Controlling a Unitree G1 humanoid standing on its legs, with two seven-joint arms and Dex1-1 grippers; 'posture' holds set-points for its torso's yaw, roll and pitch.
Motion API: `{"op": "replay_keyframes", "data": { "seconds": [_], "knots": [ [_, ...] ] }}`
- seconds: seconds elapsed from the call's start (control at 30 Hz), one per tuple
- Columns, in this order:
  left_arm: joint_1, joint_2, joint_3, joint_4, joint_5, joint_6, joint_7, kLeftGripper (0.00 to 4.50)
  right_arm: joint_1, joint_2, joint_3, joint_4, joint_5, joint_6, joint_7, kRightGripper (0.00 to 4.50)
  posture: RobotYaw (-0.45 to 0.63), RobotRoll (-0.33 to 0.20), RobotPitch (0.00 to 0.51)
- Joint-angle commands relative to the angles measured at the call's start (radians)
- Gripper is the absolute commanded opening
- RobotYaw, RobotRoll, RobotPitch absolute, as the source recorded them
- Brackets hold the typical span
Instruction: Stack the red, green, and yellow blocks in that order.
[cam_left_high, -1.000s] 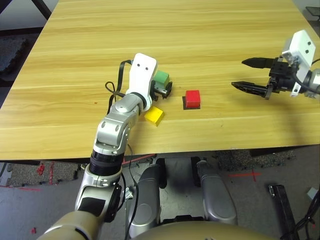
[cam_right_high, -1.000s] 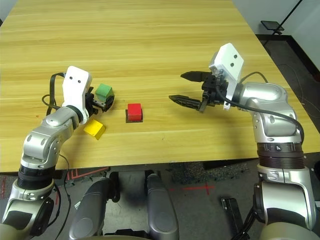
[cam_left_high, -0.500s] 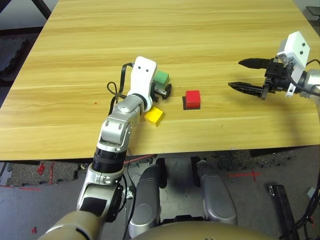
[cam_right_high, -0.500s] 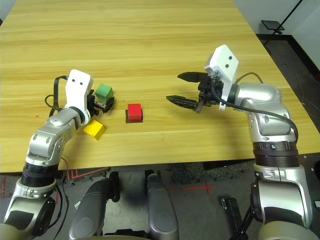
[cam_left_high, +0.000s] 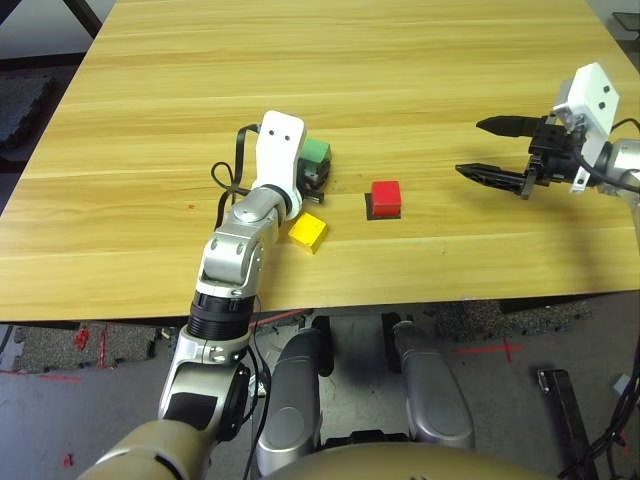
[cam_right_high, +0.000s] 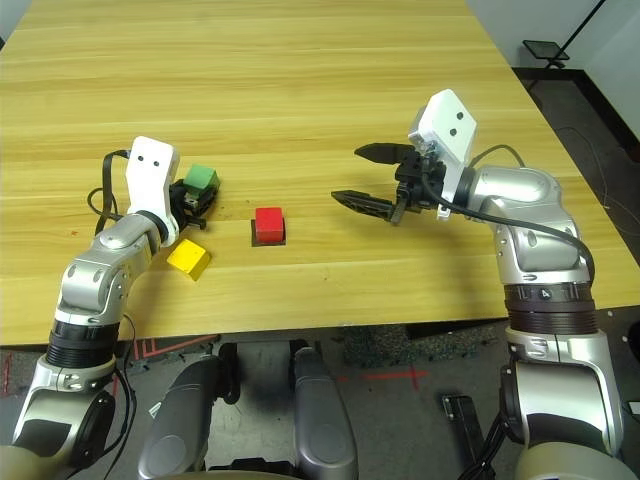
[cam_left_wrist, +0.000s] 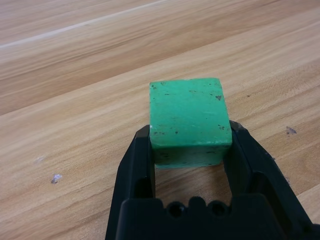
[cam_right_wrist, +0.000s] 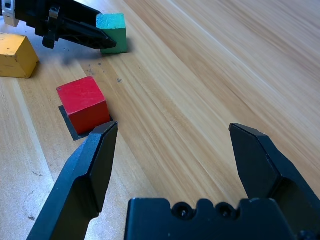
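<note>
The green block (cam_left_high: 314, 152) sits left of the table's centre, low at the table surface. My left gripper (cam_left_wrist: 190, 131) is shut on it, one black finger (cam_left_wrist: 142, 155) pressed to each side. The red block (cam_left_high: 385, 194) rests on a flat black square patch (cam_left_high: 383, 211) to the right of it. The yellow block (cam_left_high: 308, 231) lies tilted nearer the front edge, beside my left forearm. My right gripper (cam_left_high: 470, 146) hovers open to the right of the red block, with nothing between its fingers (cam_right_wrist: 95, 160).
The wooden table (cam_left_high: 400, 70) stretches wide behind the blocks. A black cable (cam_left_high: 228, 180) loops on the table beside my left wrist. Between the red block and my right gripper lies bare wood.
My left gripper has gone from open around the green block to shut on it, and block and wrist have shifted slightly left. My right arm moved a little to the left, then held still.
</note>
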Motion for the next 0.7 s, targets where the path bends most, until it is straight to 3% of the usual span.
{"op": "replay_keyframes", "data": {
  "seconds": [0.03, 0.23, 0.37, 0.47, 0.6, 0.7],
  "knots": [
    [-0.009, 0.054, -0.011, 0.024, 0.002, -0.079, -0.08, 2.03, 0.0, 0.002, 0.008, 0.007, -0.009, -0.011, 0.001, 4.5, 0.17, 0.055, 0.289],
    [-0.078, 0.171, 0.013, 0.043, -0.106, -0.296, -0.385, 2.03, -0.014, 0.006, 0.017, 0.034, -0.017, -0.028, 0.006, 4.5, 0.18, 0.058, 0.281],
    [-0.126, 0.23, 0.027, 0.012, -0.21, -0.312, -0.561, 2.03, -0.015, 0.009, 0.019, 0.04, -0.019, -0.033, 0.006, 4.5, 0.19, 0.059, 0.277],
    [-0.137, 0.274, 0.002, -0.039, -0.256, -0.266, -0.641, 2.03, -0.013, 0.011, 0.018, 0.039, -0.022, -0.034, 0.008, 4.5, 0.19, 0.063, 0.276],
    [-0.151, 0.377, -0.105, -0.095, -0.242, -0.04, -0.672, 2.03, -0.017, 0.013, 0.017, 0.046, -0.026, -0.037, 0.009, 4.5, 0.19, 0.073, 0.273],
    [-0.179, 0.426, -0.165, -0.126, -0.259, 0.031, -0.736, 2.03, -0.019, 0.014, 0.018, 0.047, -0.027, -0.038, 0.009, 4.5, 0.19, 0.076, 0.27]
  ]
}}
